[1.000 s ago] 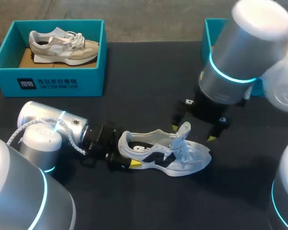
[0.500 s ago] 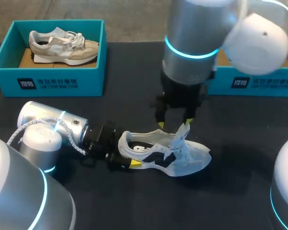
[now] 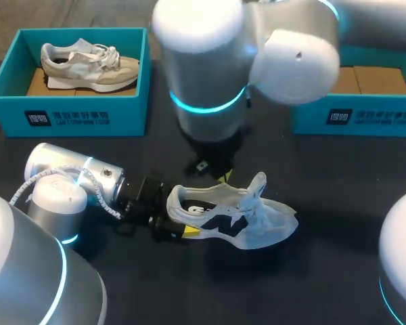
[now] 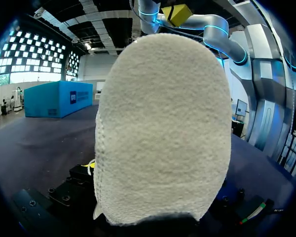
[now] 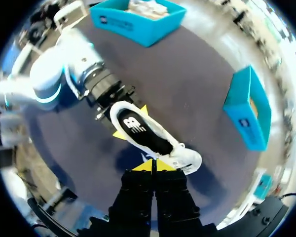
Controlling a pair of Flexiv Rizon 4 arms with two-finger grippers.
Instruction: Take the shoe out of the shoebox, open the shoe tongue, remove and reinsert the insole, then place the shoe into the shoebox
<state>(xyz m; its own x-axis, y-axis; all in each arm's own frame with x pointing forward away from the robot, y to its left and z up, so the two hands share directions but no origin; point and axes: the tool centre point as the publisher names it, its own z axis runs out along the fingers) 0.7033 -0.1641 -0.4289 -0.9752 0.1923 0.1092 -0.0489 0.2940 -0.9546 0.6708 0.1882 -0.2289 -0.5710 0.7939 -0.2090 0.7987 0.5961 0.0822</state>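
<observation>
A white and black shoe (image 3: 257, 227) stands on the dark table, its tongue and laces pulled up. My left gripper (image 3: 179, 217) lies low at the heel, with a yellow fingertip (image 3: 189, 231) against the near side. From above, in the right wrist view, the left gripper (image 5: 129, 122) has a tip on each side of the shoe (image 5: 143, 133), shut on the heel. The fuzzy heel (image 4: 163, 123) fills the left wrist view. My right gripper (image 3: 221, 179) hangs above the shoe's opening. It (image 5: 152, 165) is shut, tips together, with nothing between them.
A teal shoebox (image 3: 68, 118) at the back left holds a beige shoe (image 3: 88, 64). A second teal shoebox (image 3: 355, 115) stands at the back right, partly hidden behind my right arm. Dark table lies bare in front of the shoe.
My right arm has swung left across the table, from beside the tongue to above the shoe's opening, and its fingers have closed. The left arm and the shoe have stayed put.
</observation>
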